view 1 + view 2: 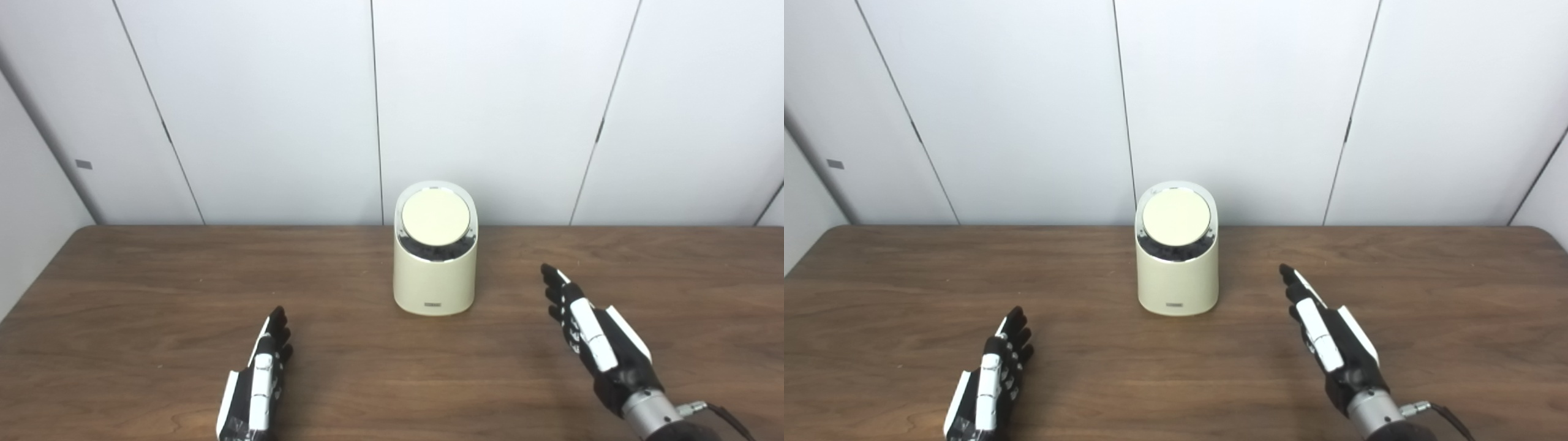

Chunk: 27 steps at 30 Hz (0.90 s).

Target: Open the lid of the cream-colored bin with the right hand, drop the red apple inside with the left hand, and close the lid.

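The cream-colored bin stands upright on the brown table, centre, near the far edge. Its round lid sits on top, tilted toward me, with a dark gap below its front edge. My left hand hovers near the table's front left, fingers straight and apart, holding nothing. My right hand hovers to the right of the bin and nearer me, fingers extended toward the far side, holding nothing. No red apple shows in either view.
The wooden table runs the full width of the view. White wall panels stand right behind its far edge, close behind the bin.
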Each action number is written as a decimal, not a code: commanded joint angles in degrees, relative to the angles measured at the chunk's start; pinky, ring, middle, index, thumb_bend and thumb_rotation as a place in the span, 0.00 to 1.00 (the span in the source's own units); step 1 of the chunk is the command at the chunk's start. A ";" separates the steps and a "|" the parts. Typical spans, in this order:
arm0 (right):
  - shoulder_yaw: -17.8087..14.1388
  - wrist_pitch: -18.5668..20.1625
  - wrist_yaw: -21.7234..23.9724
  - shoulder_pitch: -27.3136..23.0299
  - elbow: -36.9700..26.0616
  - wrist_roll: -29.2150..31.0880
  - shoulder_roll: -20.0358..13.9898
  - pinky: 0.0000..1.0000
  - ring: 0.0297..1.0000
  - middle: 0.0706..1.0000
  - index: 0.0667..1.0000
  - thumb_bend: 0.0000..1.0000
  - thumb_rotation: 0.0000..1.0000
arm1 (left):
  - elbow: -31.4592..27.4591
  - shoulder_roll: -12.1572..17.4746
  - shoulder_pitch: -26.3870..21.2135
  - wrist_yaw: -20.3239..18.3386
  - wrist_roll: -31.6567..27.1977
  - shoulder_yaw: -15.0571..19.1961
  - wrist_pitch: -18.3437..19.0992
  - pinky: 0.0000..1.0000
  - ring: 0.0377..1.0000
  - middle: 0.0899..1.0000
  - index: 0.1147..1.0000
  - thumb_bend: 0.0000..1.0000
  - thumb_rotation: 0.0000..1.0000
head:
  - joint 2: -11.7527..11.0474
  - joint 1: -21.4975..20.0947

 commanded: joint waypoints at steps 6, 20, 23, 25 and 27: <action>0.49 -8.07 -3.88 3.05 0.61 5.87 2.17 1.00 1.00 1.00 1.00 0.63 1.00 | -5.07 1.37 1.67 -0.36 -0.65 1.81 0.99 1.00 0.99 0.99 1.00 0.63 0.95 | 1.05 -0.24; 1.25 -17.36 -8.34 7.99 2.30 7.65 1.69 1.00 1.00 1.00 0.98 0.63 1.00 | -5.53 2.57 3.17 -0.74 0.68 4.40 0.35 1.00 0.98 0.99 0.99 0.55 0.96 | 2.74 -1.79; 0.98 -19.01 -8.85 8.00 3.22 8.26 1.03 1.00 1.00 1.00 0.98 0.61 1.00 | -5.45 2.41 3.40 -0.49 1.19 4.60 0.29 1.00 0.98 0.98 0.99 0.54 0.97 | 3.01 -1.83; 0.84 -19.88 -8.98 8.21 3.80 8.53 0.45 1.00 1.00 1.00 0.99 0.59 1.00 | -5.30 2.42 3.57 -0.51 1.38 4.69 0.06 1.00 0.97 0.98 0.99 0.54 0.97 | 3.27 -1.80; 0.82 -20.08 -9.30 8.43 4.15 8.42 0.11 1.00 1.00 1.00 0.99 0.58 1.00 | -5.18 2.55 3.68 -0.56 1.82 4.69 0.00 1.00 0.98 0.98 0.99 0.54 0.97 | 3.63 -1.65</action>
